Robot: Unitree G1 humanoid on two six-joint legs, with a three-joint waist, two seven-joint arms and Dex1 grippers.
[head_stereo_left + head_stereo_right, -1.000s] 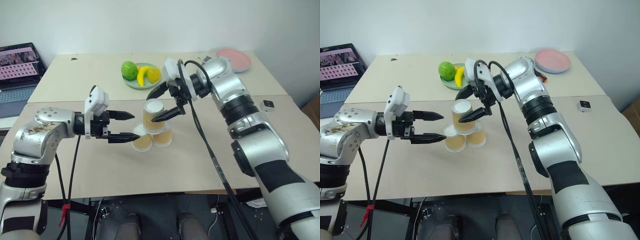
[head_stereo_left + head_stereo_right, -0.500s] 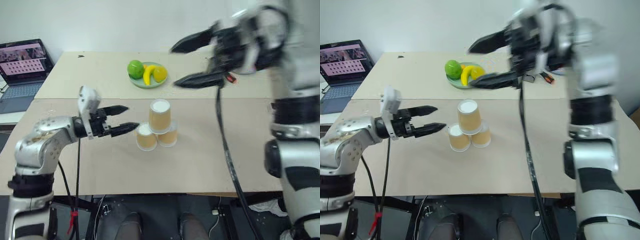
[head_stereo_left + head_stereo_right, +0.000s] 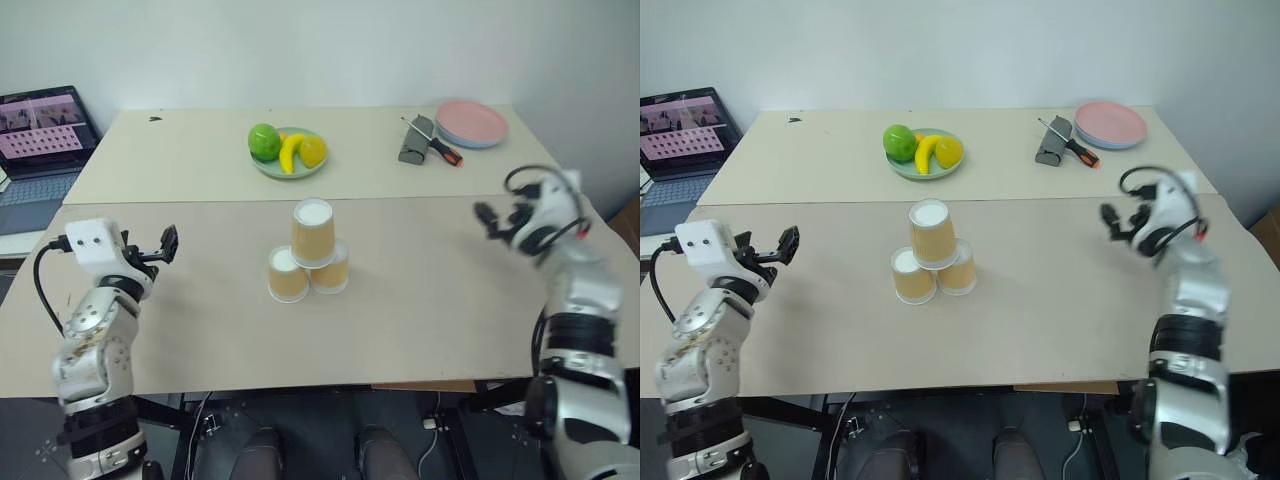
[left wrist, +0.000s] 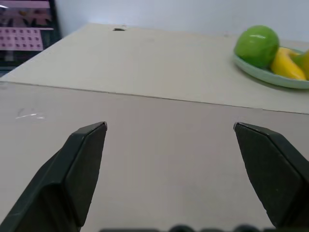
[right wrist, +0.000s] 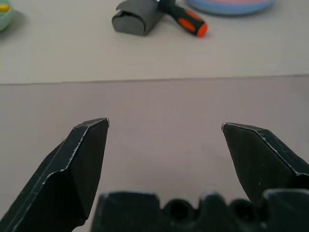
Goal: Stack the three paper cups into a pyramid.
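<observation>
A pale green bowl (image 3: 288,163) is seen at the far half of the desk (image 3: 420,310), holding 1 green round fruit (image 3: 263,140), 1 banana (image 3: 291,151) and 1 yellow fruit (image 3: 312,150). A pink plate (image 3: 472,122) is set at the far right corner, with nothing seen on it, and a grey holder (image 3: 414,141) with an orange-and-black handled tool (image 3: 445,152) lies just beside it.

The 3 paper cups (image 3: 309,258) are stood upside down at the middle of the desk as the pyramid (image 3: 930,255): 2 cups touching side by side, and 1 cup resting on both of their bases. The stack is found between the 2 sets of fingers and well apart from each, to the right of the left gripper (image 3: 168,243) and to the left of the right gripper (image 3: 487,216).

The fingers (image 4: 82,164) of the left gripper are spread wide apart with nothing between them, pointed about level across the desk toward the bowl. The left arm is drawn in at the desk's left edge, near a laptop (image 3: 38,135) with its screen lit. The fingers (image 5: 84,159) of the right gripper are likewise spread wide and empty, aimed over bare desk toward the grey holder and the pink plate. The right arm is held at the desk's right edge.
</observation>
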